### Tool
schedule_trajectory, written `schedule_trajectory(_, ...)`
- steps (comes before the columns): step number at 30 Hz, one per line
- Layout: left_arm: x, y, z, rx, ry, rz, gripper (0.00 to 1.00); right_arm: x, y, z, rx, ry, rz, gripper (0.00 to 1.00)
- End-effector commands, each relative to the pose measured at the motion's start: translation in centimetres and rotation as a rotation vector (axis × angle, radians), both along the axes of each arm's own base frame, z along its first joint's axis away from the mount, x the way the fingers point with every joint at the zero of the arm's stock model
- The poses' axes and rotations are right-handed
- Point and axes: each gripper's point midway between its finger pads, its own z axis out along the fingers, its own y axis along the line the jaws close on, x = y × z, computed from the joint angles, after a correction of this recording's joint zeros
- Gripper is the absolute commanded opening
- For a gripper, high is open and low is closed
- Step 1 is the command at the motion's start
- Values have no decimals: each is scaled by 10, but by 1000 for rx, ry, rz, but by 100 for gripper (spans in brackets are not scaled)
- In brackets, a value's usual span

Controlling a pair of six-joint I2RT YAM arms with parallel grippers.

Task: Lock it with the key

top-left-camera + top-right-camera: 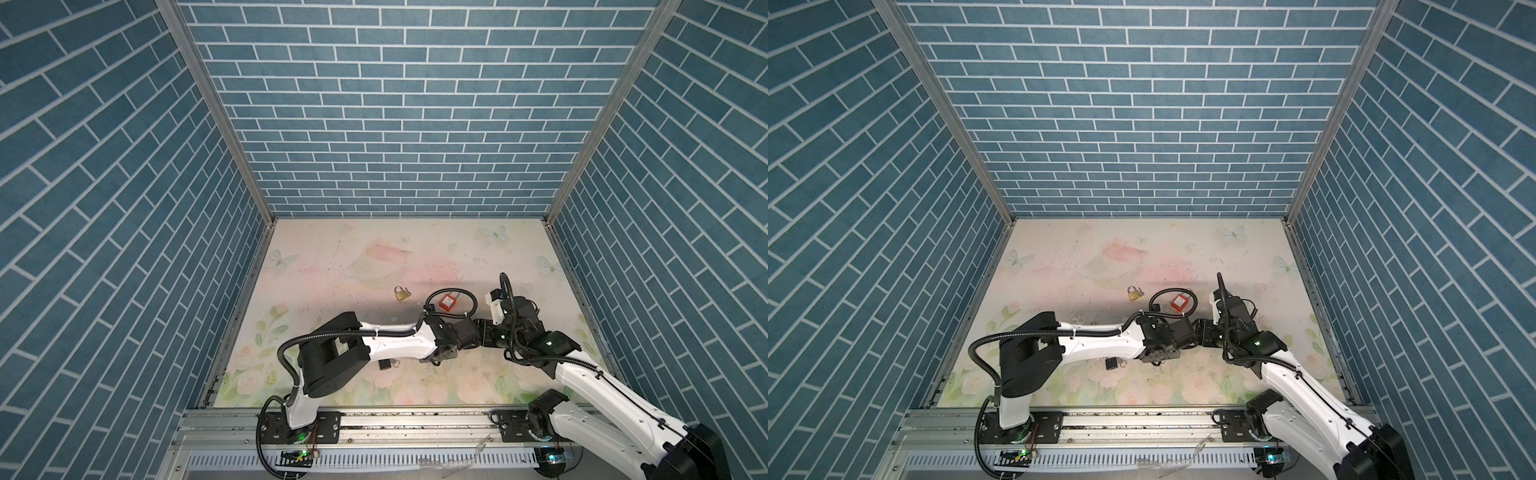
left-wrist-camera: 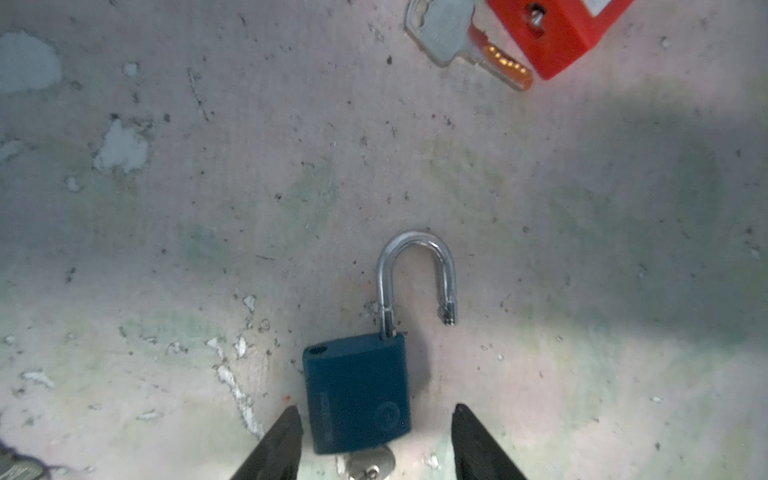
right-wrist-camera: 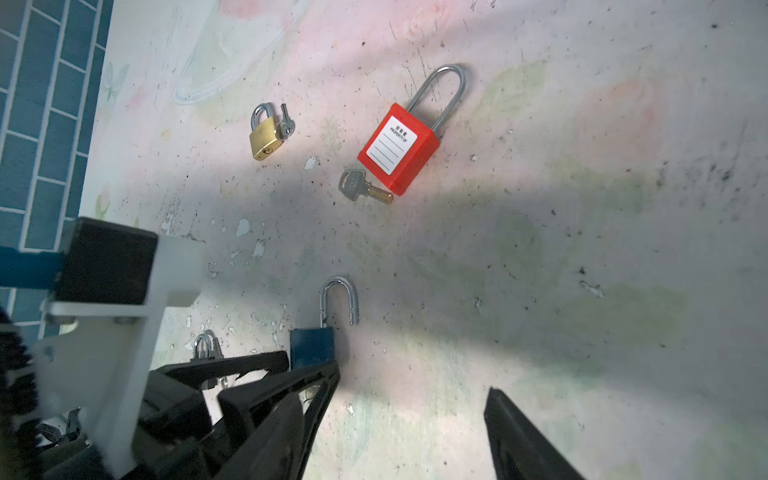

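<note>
First, nearest the front rail: a small dark padlock (image 1: 385,365) lay on the counter (image 1: 332,266), just beside the left forearm in a top view. No writing was legible on it.

Just beyond, the left pincer (image 2: 376,409) pointed down over the blue padlock (image 2: 357,395), which lay flat on the counter near its front middle, hidden under that arm in both top views. The pincer stood fairly wide and held nothing. Its fingers (image 2: 282,444) sat either side of the lock's body, one just beside the edge, the other apart from it. The shackle (image 2: 415,266) was raised, its free end out of the body and swung away from its hole. A silver key head (image 2: 370,465) showed against the base of the body. The blue face carried an embossed round mark and a line of letters along one edge, both too blurred to read.

The right pincer (image 3: 399,386) hovered close by, spread wide over bare counter, nothing in it.

Further out lay the red padlock (image 3: 399,149) with a long steel shackle. Its white label was headed "PROPERTY OF" under small Chinese characters I couldn't make out, with blank ruled lines below. A key (image 3: 363,189), silver head and brass blade, lay with its tip at the body's corner; the stamp on its head was unreadable.

Farther left sat a brass padlock (image 3: 264,139), with a small key (image 3: 285,124) against it. Behind all stood the blue brick-pattern wall (image 1: 415,124).
</note>
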Motion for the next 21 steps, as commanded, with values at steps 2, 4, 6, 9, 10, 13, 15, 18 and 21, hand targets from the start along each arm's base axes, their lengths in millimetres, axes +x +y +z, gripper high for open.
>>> schedule_trajectory(2,7,10,-6,96,7,-2,56,0,-4,2,-6,-25,2,70)
schedule_trajectory(4,8,10,-9,113,14,-1,53,0,-5,2,-6,-31,-2,70)
schedule_trajectory(6,9,11,-10,131,20,5,50,0,-5,3,-5,-37,-5,70)
schedule_trajectory(9,11,11,-7,156,20,7,45,1,-6,4,-8,-41,-9,70)
schedule_trajectory(10,11,11,-7,164,20,8,44,1,-6,4,-7,-41,-10,70)
schedule_trajectory(13,11,7,-6,180,22,-4,44,2,-6,6,-6,-48,-9,70)
schedule_trajectory(15,10,7,-6,198,32,-7,44,3,-6,7,-5,-51,-11,70)
schedule_trajectory(18,8,5,-9,215,45,-20,44,4,-5,9,-3,-55,-11,70)
schedule_trajectory(21,8,3,-10,214,50,-26,43,5,-6,12,-3,-62,-15,70)
